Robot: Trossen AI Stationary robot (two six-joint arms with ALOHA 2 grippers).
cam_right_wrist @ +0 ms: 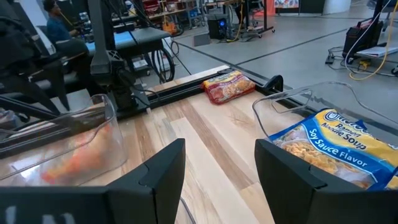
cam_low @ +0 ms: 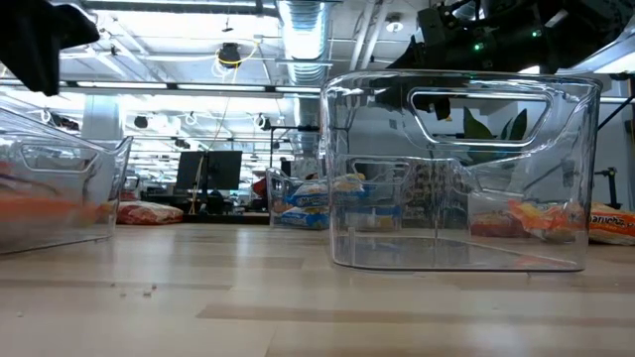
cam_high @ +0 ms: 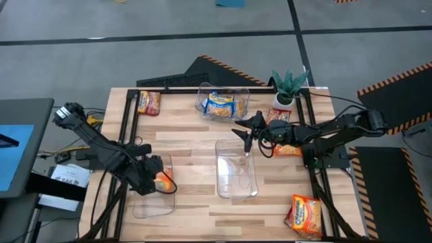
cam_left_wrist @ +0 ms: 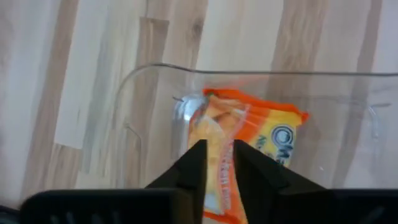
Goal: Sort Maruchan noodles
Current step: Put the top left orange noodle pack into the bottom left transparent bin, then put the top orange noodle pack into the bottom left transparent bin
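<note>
1. An orange packet (cam_left_wrist: 249,143) lies below the left gripper (cam_high: 156,177) fingers inside the left bin (cam_high: 152,202), at the table's eight o'clock.
2. The right gripper (cam_high: 251,138), jaws spread and empty, hovers above the centre bin (cam_high: 236,172).
3. Blue packets (cam_high: 219,104) fill the twelve o'clock bin (clear plastic); loose packets lie at eleven (cam_high: 148,101), three (cam_high: 287,150) and five o'clock (cam_high: 305,214).

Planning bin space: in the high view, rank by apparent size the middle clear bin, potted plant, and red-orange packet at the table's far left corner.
1. Middle clear bin
2. Potted plant
3. Red-orange packet, clearly smaller than the plant.
</note>
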